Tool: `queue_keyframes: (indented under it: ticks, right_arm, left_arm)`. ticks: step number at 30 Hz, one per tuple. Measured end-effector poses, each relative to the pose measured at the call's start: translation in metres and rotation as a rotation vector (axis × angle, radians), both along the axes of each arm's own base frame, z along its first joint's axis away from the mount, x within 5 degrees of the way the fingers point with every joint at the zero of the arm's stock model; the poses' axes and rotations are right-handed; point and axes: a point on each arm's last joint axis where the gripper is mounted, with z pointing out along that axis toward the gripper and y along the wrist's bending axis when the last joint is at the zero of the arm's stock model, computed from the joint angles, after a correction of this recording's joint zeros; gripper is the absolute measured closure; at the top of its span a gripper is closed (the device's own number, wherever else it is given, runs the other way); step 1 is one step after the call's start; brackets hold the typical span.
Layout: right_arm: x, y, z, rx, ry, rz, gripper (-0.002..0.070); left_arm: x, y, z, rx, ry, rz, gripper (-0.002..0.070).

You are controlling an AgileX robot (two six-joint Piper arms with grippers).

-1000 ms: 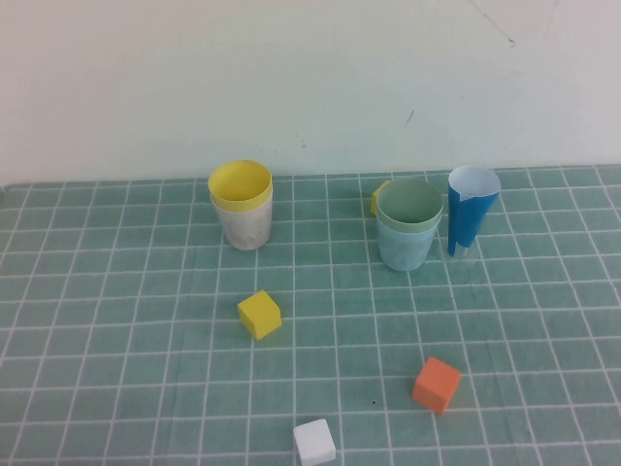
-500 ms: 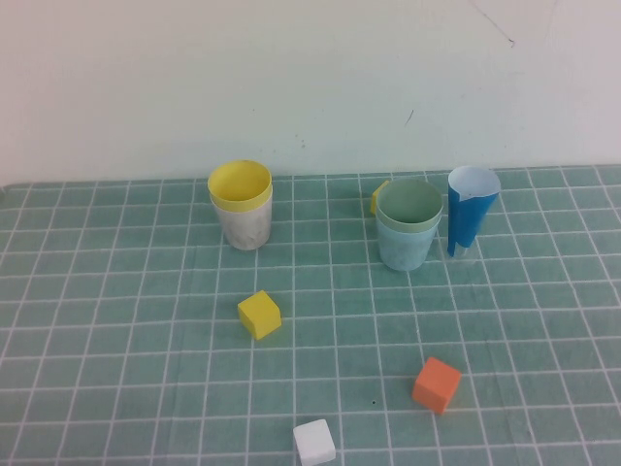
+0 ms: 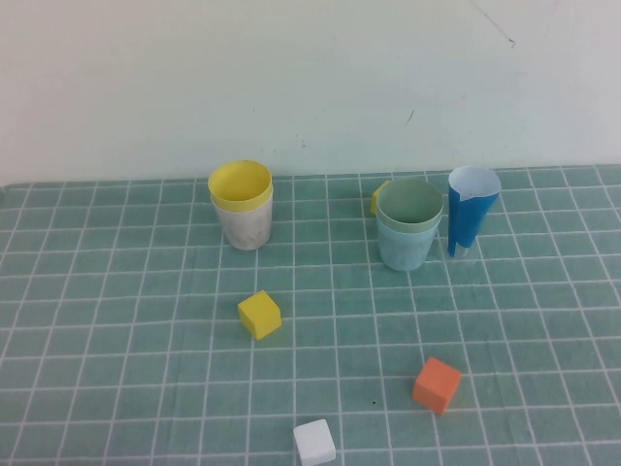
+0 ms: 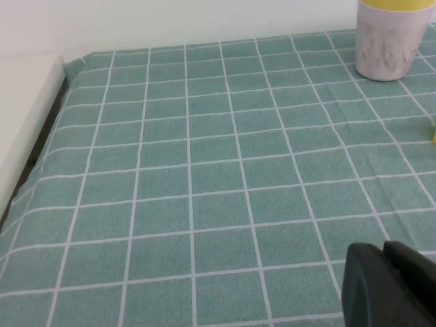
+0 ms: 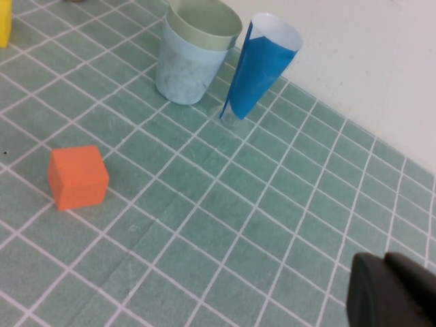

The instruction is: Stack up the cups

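On the bench [image 3: 116, 291], with its green checked cloth, the cups stand as two nested pairs near the back wall: a small yellow plastic cup [image 3: 240, 183] sits inside a pale pink plastic cup [image 3: 244, 226] on the robot's left; a sage green plastic cup [image 3: 409, 206] sits inside a light blue plastic cup [image 3: 404, 249] on its right, just beside a tall blue-and-white paper cone [image 3: 470, 221]; the two pairs stand well apart. They look thin-walled and light, likely to flex if squeezed hard and slick on the sides; I would take one pair by the rim, one finger inside and one outside, and lift straight up. The left gripper [image 4: 392, 286] hangs high over bare cloth well short of the pink cup, fingers clenched on nothing; the right gripper [image 5: 395, 289] hangs near the cone's side of the bench, fingers likewise clenched and empty.
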Motion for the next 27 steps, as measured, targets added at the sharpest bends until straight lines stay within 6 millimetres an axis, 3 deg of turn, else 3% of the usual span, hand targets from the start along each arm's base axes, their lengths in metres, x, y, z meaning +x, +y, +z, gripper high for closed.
queue_keyframes:
  ticks: [14,20,27]
  right_arm:
    - [-0.005,-0.003,0.002,0.013,-0.04,-0.006,0.0678]
    - [-0.022,-0.016,0.001,0.119,-0.128,-0.157,0.0678]
    - [-0.034,-0.03,-0.037,0.137,-0.156,-0.4,0.0678]
  left_arm:
    - [0.0,0.0,0.0,0.0,0.0,0.0,0.0676]
    - [0.0,0.0,0.0,0.0,0.0,0.0,0.0676]
    - [0.0,0.0,0.0,0.0,0.0,0.0,0.0676]
